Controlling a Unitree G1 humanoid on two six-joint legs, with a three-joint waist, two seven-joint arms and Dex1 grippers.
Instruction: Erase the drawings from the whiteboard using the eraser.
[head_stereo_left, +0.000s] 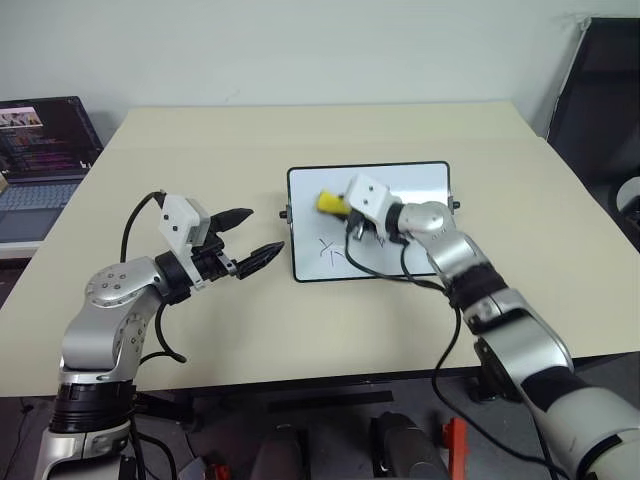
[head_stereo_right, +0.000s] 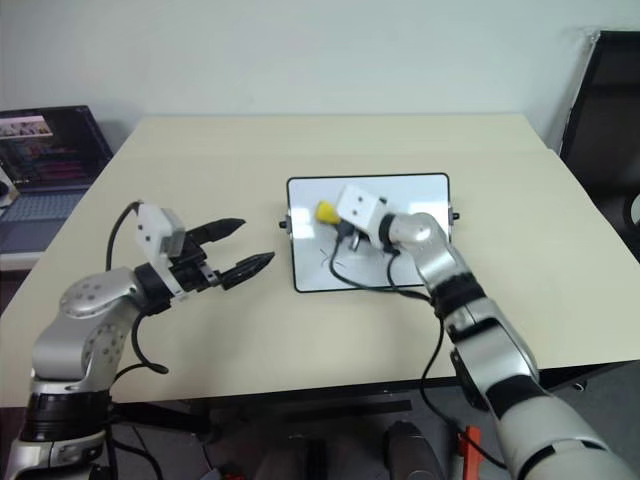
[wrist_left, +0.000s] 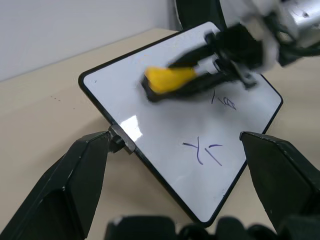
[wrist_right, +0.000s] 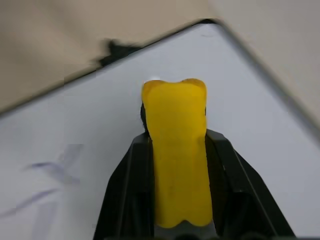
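My left claw sits nearest, fingers spread wide and empty above the table, the whiteboard just beyond its tips. My right claw is clamped on the yellow eraser, which is pressed on the board. Two of the drawings lie beside it; the scribbles are unreadable
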